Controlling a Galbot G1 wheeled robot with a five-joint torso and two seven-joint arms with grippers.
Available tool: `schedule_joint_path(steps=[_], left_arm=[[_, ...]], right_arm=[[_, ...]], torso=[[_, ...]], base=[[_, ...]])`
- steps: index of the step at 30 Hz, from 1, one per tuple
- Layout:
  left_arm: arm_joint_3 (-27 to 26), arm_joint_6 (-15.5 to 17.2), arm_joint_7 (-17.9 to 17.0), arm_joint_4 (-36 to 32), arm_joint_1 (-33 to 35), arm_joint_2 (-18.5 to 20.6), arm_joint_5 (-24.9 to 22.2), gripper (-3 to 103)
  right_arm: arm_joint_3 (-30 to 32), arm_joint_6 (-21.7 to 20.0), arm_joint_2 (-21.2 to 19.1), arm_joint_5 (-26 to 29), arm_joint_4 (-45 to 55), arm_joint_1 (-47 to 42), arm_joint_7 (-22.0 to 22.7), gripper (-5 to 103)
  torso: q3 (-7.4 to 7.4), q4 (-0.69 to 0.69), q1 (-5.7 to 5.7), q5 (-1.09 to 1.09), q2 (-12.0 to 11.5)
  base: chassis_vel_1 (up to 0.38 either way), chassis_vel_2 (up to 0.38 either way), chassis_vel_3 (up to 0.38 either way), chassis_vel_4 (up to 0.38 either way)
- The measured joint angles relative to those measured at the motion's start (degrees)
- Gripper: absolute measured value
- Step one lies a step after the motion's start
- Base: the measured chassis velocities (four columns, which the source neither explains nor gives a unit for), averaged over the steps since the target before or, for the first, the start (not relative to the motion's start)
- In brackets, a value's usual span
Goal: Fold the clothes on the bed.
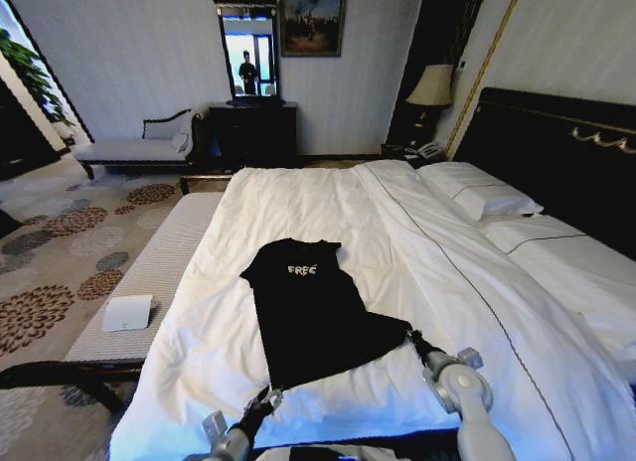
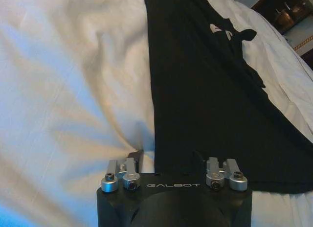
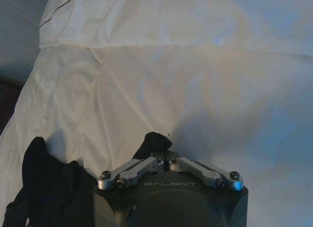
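The right tool (image 3: 157, 147) pinches the black T-shirt's (image 1: 308, 312) near right corner; the left tool (image 2: 165, 157), spread wide, straddles its near left corner on the bed (image 1: 417, 262).

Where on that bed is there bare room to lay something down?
Bare duvet lies between the T-shirt and the pillows, and beyond its collar toward the bed far edge. It is crowded at the near hem, where the left gripper and right gripper meet the cloth.
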Motion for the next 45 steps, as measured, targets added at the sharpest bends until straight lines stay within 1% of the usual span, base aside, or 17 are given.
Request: schedule_joint_path(steps=[4, 6, 9, 11, 14, 15, 23, 28, 31, 34, 35, 38, 39, 42, 45], left_arm=[[0.39, 0.47, 0.02, 0.06, -0.32, -0.22, 0.45, 37], [0.59, 0.53, 0.20, 0.17, -0.30, -0.25, 0.73, 37], [0.86, 0.48, 0.82, 0.32, 0.05, -0.52, 2.08, 21], [0.94, 0.47, 0.90, 0.33, 0.13, -0.57, 2.20, 21], [1.24, 0.38, 1.35, 0.59, 0.27, -0.75, 2.75, 5], [1.29, 0.31, 1.39, 0.75, 0.20, -0.85, 2.75, 2], [0.96, -0.16, 0.98, 0.56, 0.22, -1.36, 2.38, 1], [-0.23, -0.71, 0.79, -1.46, 2.44, -0.85, 2.39, 1], [-2.13, -1.73, 0.73, -3.89, 5.59, -0.67, 2.43, 1], [-4.39, -2.72, 0.70, -7.05, 8.69, -0.45, 1.64, 1], [-4.39, -2.72, 0.70, -7.05, 8.69, -0.45, 1.64, 1], [-6.27, -3.47, 0.47, -10.56, 11.25, -0.05, 0.84, 1], [-6.27, -3.47, 0.47, -10.56, 11.25, -0.05, 0.84, 1], [-7.43, -4.24, -0.83, -13.30, 13.52, 0.28, 1.43, 1], [-7.82, -4.66, -1.75, -14.54, 14.59, 0.29, 1.60, 1]], right_arm=[[0.17, -0.04, 0.10, 0.28, 0.57, -0.27, 0.13, 0], [0.19, -0.05, 0.14, 0.29, 0.61, -0.28, 0.21, 0], [0.20, -0.16, 0.15, 0.32, 1.43, -0.52, 0.56, 0], [0.19, -0.20, 0.14, 0.33, 1.67, -0.63, 0.60, 0], [0.14, -0.25, 0.12, 0.34, 2.25, -0.91, 0.79, 0], [0.15, -0.26, 0.10, 0.36, 2.33, -1.01, 0.81, 0], [0.29, -0.31, 0.00, 0.50, 2.58, -1.30, 0.82, 0], [-0.19, -0.45, 0.38, 0.27, 3.63, -1.98, 0.79, 0], [-1.53, -0.88, 0.76, -1.83, 5.41, -3.52, 0.17, 0], [-3.69, -1.52, 1.03, -5.28, 7.35, -5.97, -0.55, 0], [-3.69, -1.52, 1.03, -5.28, 7.35, -5.97, -0.55, 0], [-6.11, -2.82, 1.39, -9.12, 10.11, -9.21, -0.73, 0], [-6.11, -2.82, 1.39, -9.12, 10.11, -9.21, -0.73, 0], [-8.63, -3.49, 1.85, -14.24, 12.61, -12.82, -1.21, 0], [-10.06, -3.84, 2.19, -16.75, 13.91, -14.91, -1.25, 0]], torso=[[0.00, 0.00, 0.00, 0.00, 0.00], [0.00, 0.00, 0.00, 0.00, 0.00], [0.00, 0.01, 0.00, -0.01, 0.00], [0.00, 0.00, 0.00, -0.01, 0.00], [0.00, 0.00, 0.00, -0.01, 0.00], [0.00, 0.00, 0.00, 0.00, 0.00], [0.00, 0.00, 0.00, -0.01, 0.00], [0.00, 0.00, 0.00, 0.00, 0.00], [0.00, 0.00, 0.00, -0.01, 0.00], [-0.01, 0.00, 0.00, -0.01, 0.00], [-0.01, 0.00, 0.00, -0.01, 0.00], [-0.01, 0.00, 0.00, -0.01, 0.00], [-0.01, 0.00, 0.00, -0.01, 0.00], [-0.01, 0.00, 0.00, -0.01, 0.00], [-0.01, 0.00, 0.00, -0.02, 0.00]], base=[[0.000, 0.000, 0.000, 0.000], [0.000, 0.000, 0.000, 0.000], [0.000, 0.000, 0.000, 0.000], [0.000, 0.000, 0.000, 0.000], [0.000, 0.000, 0.000, 0.000], [0.000, 0.000, 0.000, 0.000], [0.000, 0.000, 0.000, 0.000], [0.000, 0.000, 0.000, 0.000], [0.000, 0.000, 0.000, 0.000], [0.000, 0.000, 0.000, 0.000], [0.000, 0.000, 0.000, 0.000], [0.000, 0.000, 0.000, 0.000], [0.000, 0.000, 0.000, 0.000], [0.000, 0.000, 0.000, 0.000], [0.000, 0.000, 0.000, 0.000]])
